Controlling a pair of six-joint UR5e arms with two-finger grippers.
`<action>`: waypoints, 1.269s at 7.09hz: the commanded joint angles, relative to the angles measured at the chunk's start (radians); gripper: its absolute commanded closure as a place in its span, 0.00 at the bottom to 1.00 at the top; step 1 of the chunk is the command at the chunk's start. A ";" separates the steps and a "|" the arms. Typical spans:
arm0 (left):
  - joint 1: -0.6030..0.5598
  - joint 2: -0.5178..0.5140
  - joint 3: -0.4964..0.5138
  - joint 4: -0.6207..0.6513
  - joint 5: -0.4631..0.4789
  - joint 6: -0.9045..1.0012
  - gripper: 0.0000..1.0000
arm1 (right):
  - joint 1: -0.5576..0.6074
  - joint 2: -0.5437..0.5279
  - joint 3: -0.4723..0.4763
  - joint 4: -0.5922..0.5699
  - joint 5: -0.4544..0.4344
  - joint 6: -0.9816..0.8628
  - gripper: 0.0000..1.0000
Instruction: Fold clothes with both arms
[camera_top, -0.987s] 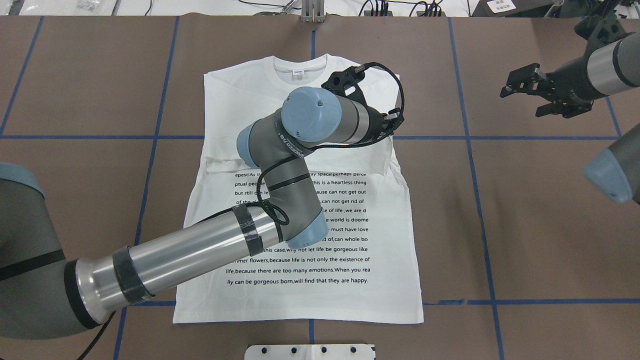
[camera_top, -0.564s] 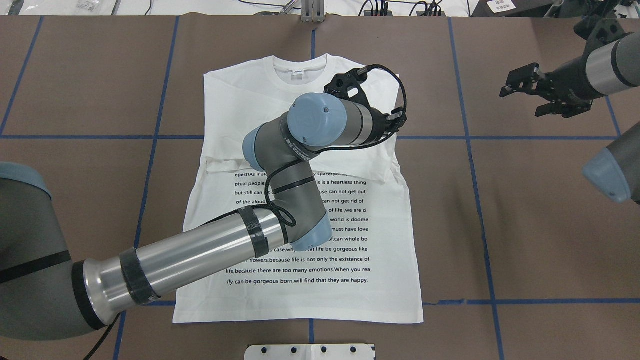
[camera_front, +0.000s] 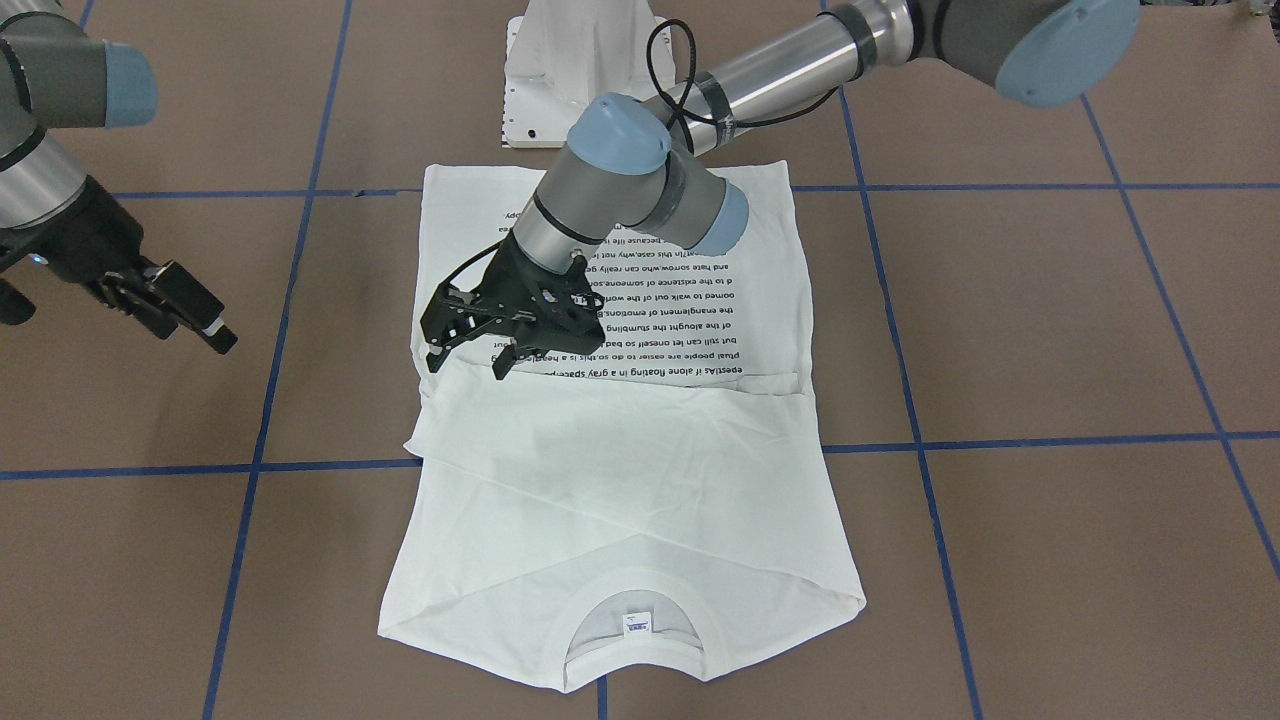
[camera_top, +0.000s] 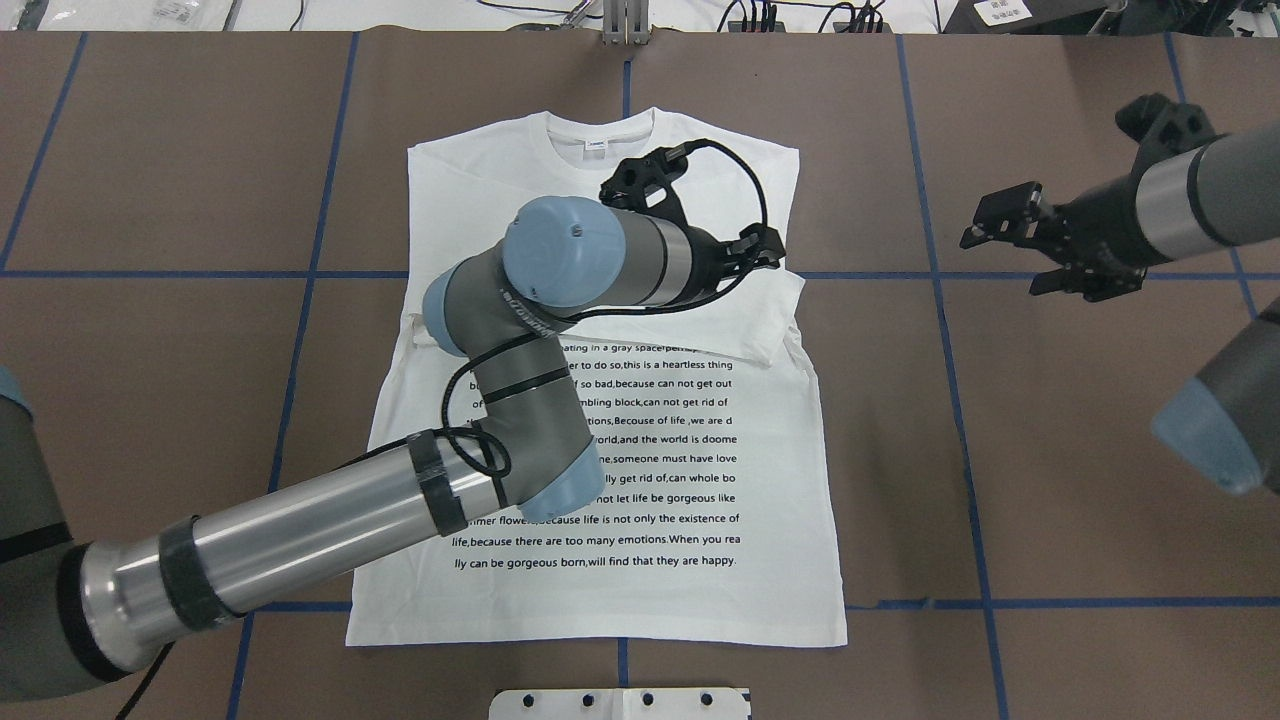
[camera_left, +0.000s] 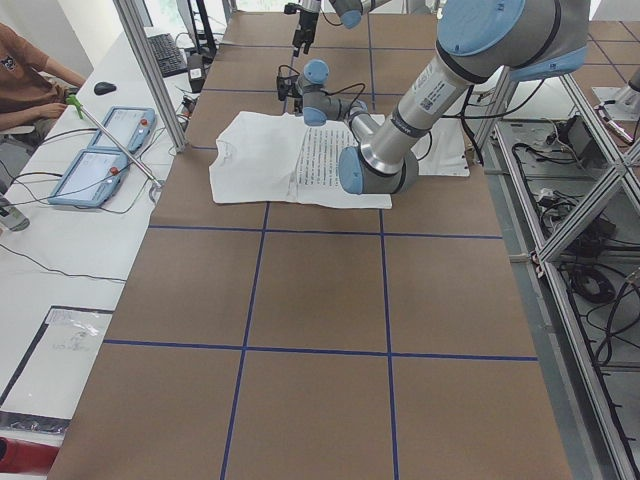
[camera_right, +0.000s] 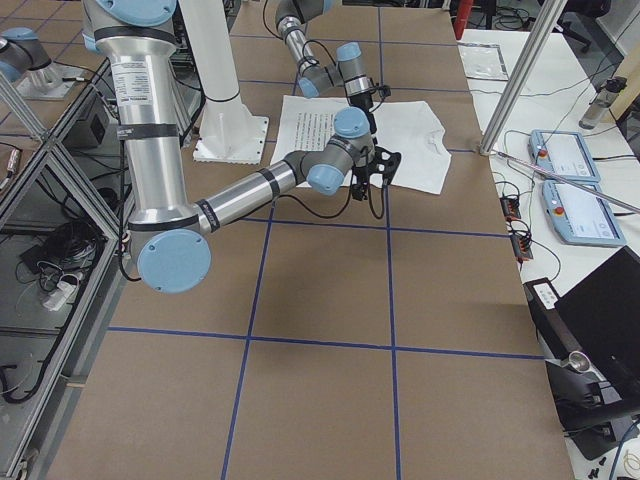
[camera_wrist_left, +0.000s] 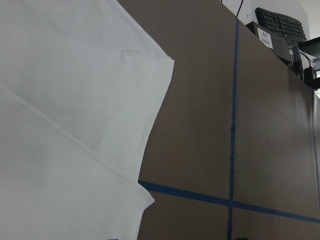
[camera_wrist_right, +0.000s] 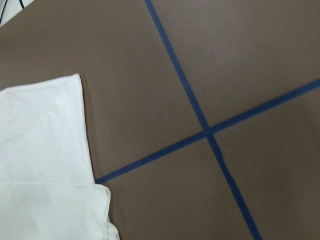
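Observation:
The white T-shirt lies flat on the brown table, printed text up, collar at the far side, both sleeves folded in across the chest. It also shows in the front view, the left wrist view and the right wrist view. My left gripper hovers open and empty just above the shirt's right edge, by the folded sleeve; in the overhead view the wrist mostly hides it. My right gripper is open and empty over bare table to the right of the shirt.
The white pedestal base stands at the table's near edge, close to the shirt's hem. Blue tape lines mark a grid on the brown table cover. Tablets and an operator are beyond the far edge.
My left arm has drawn back to the left, its gripper sliding slightly left along the shirt's right edge. My right gripper has moved left, closer to the shirt.

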 joint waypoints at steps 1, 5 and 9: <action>-0.026 0.178 -0.269 0.088 -0.033 0.029 0.24 | -0.319 -0.106 0.173 -0.012 -0.309 0.253 0.01; -0.075 0.425 -0.540 0.142 -0.083 0.064 0.24 | -0.818 -0.065 0.301 -0.364 -0.785 0.651 0.08; -0.072 0.441 -0.531 0.142 -0.075 0.061 0.24 | -0.904 0.090 0.204 -0.569 -0.801 0.748 0.10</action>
